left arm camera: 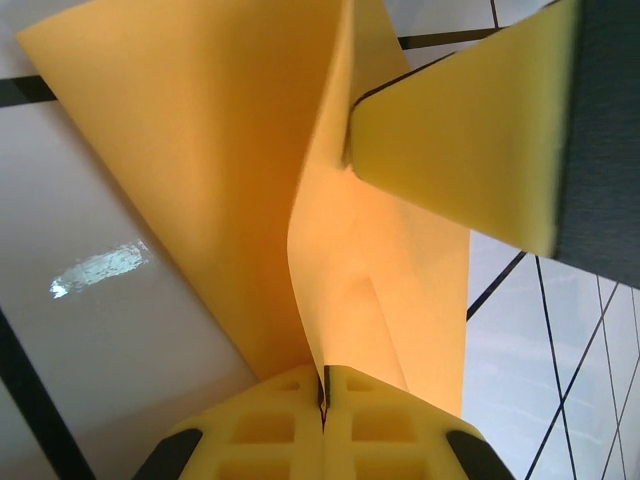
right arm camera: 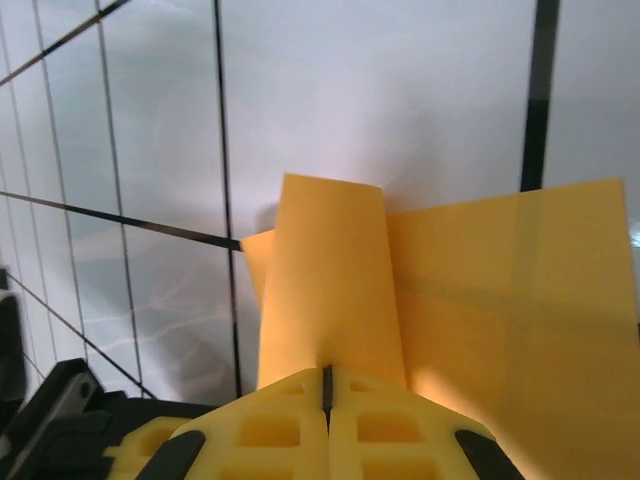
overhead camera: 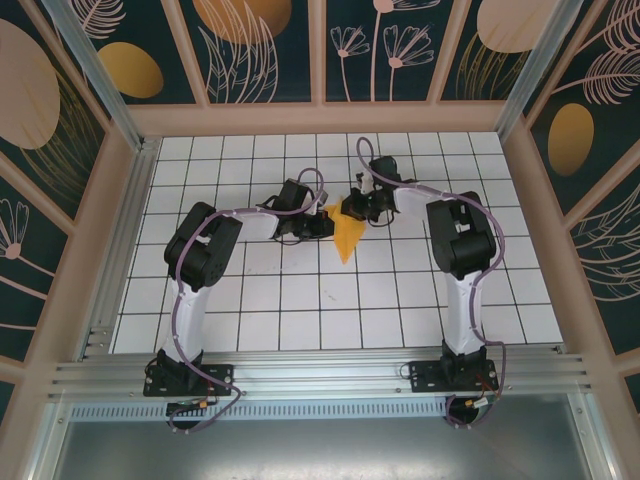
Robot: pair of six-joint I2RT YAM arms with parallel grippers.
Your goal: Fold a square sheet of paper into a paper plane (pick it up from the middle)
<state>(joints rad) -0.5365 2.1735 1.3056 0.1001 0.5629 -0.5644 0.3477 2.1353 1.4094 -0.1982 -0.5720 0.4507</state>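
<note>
The square sheet of paper is only partly folded into an orange paper plane [overhead camera: 345,240], a wide kite shape whose tip points toward the near edge, lying on the mid-table tiles. My left gripper [overhead camera: 322,226] is shut on its left side. In the left wrist view the jaws [left arm camera: 323,385] pinch a raised fold of the paper [left arm camera: 200,150], and a yellow finger [left arm camera: 460,130] of the other gripper presses the paper from the upper right. My right gripper [overhead camera: 358,208] is shut on the far end. In the right wrist view its jaws [right arm camera: 327,385] clamp a curled flap of the paper [right arm camera: 480,300].
The white gridded table [overhead camera: 250,300] lies under both arms, boxed in by patterned walls [overhead camera: 60,150] on three sides. An aluminium rail [overhead camera: 320,375] runs along the near edge. A dark part of the left arm [right arm camera: 50,420] sits at the lower left of the right wrist view.
</note>
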